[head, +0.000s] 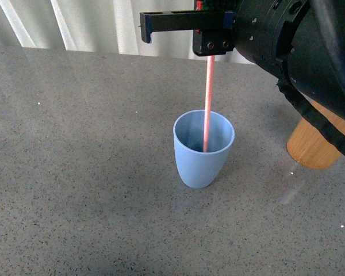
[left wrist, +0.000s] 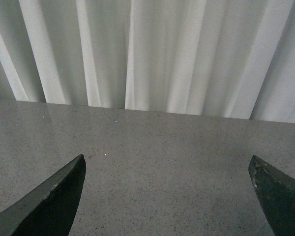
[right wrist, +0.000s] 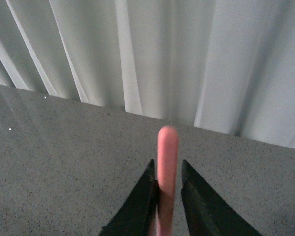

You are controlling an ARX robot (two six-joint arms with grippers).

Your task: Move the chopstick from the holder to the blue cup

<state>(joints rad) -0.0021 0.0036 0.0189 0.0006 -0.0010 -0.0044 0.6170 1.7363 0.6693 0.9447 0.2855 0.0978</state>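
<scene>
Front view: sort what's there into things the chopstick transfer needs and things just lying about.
Needed:
- chopstick, lower end inside the cup
- blue cup
- holder, partly hidden by the arm
- right hand, shut on the chopstick

Just there:
- table
- curtain
- left hand, open, holding nothing

One salmon-pink thin chopstick point(head: 207, 103), one light-blue plastic cup point(head: 202, 150), one orange-brown wooden cylinder holder point(head: 312, 146), two black grippers

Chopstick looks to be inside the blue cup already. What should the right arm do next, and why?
Probably open the right gripper and let go. The front view shows the chopstick upright with its lower end below the blue cup rim, and the right wrist view shows both fingers clamped on it. How close the tip is to the bottom cannot be seen.
</scene>
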